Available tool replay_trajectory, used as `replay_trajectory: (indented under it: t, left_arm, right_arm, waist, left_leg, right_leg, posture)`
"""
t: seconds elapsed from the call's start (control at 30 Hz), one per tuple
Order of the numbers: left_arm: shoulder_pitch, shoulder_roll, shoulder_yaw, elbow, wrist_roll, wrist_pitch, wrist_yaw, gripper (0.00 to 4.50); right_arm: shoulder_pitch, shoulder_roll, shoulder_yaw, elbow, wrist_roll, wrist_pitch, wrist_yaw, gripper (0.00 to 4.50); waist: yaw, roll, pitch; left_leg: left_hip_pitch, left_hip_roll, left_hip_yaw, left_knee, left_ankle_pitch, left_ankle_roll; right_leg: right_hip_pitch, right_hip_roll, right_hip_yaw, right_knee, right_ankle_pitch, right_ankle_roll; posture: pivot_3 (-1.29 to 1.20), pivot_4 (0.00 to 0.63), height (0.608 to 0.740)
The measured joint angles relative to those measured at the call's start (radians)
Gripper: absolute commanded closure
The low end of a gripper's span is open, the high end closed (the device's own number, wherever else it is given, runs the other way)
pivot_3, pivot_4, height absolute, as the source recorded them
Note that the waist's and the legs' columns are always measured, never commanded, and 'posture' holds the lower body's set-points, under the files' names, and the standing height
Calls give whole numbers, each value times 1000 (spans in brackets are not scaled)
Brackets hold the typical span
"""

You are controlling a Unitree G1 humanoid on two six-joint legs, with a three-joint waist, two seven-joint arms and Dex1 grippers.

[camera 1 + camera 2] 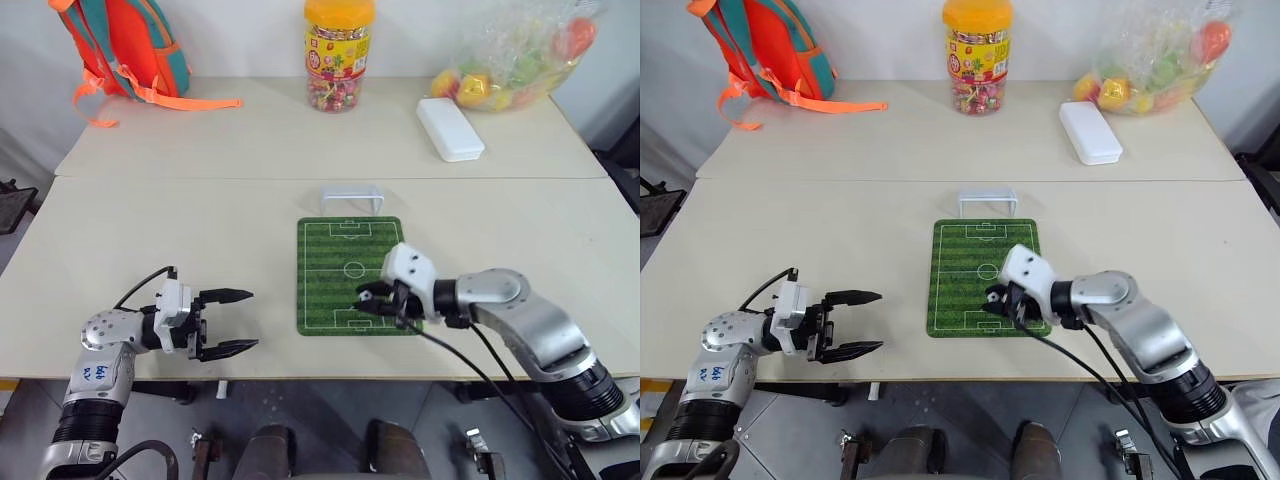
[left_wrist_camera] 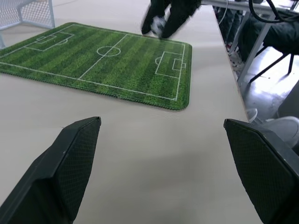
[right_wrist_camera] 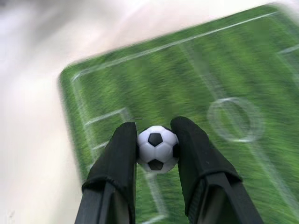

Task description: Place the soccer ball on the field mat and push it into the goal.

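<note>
The tiny black-and-white soccer ball [image 3: 157, 148] is pinched between the two black fingers of my right gripper [image 1: 366, 297], which is shut on it. That gripper hovers over the near end of the green field mat [image 1: 337, 262], above the near penalty box. The small white goal [image 1: 351, 196] stands on the table just beyond the mat's far edge. My left gripper [image 1: 232, 322] is open with nothing between its fingers, over bare table to the left of the mat, pointing toward it. In the left wrist view the mat [image 2: 98, 60] lies ahead.
On the far table stand a candy jar [image 1: 339, 55], a white oblong box [image 1: 449, 128], a bag of colourful toy fruit [image 1: 515, 60] and an orange backpack [image 1: 125, 45]. The table's near edge runs just below both grippers.
</note>
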Motion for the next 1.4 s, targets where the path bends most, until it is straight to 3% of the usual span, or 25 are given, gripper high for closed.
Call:
replay_trajectory:
  t: [0.2,1.0,1.13,1.4]
  left_arm:
    - [33,0,5,5,-1,-31,-2,0]
    - [97,-23,12,-62,-6,-20,80,0]
    - [95,-23,12,-62,-6,-18,82,0]
    - [81,-23,13,-59,-6,-18,83,0]
  right_arm:
    - [-39,4,73,64,-58,-72,78,3642]
    - [-69,51,98,127,-120,-118,155,3642]
    - [-67,51,98,127,-121,-125,159,2317]
    - [-64,51,97,126,-121,-135,167,2317]
  waist:
    - [-4,0,0]
    - [-3,0,0]
    - [-3,0,0]
    - [-3,0,0]
  left_leg:
    - [0,1,1,0,0,0]
    - [0,1,2,0,0,0]
    - [0,1,2,0,0,0]
    - [0,1,2,0,0,0]
  right_leg:
    - [0,0,0,0,0,0]
    - [-1,0,1,1,0,0]
    - [-1,0,1,1,0,0]
    - [-1,0,1,1,0,0]
  posture:
    - [0,150,740]
    - [0,150,740]
    - [0,150,740]
    - [0,150,740]
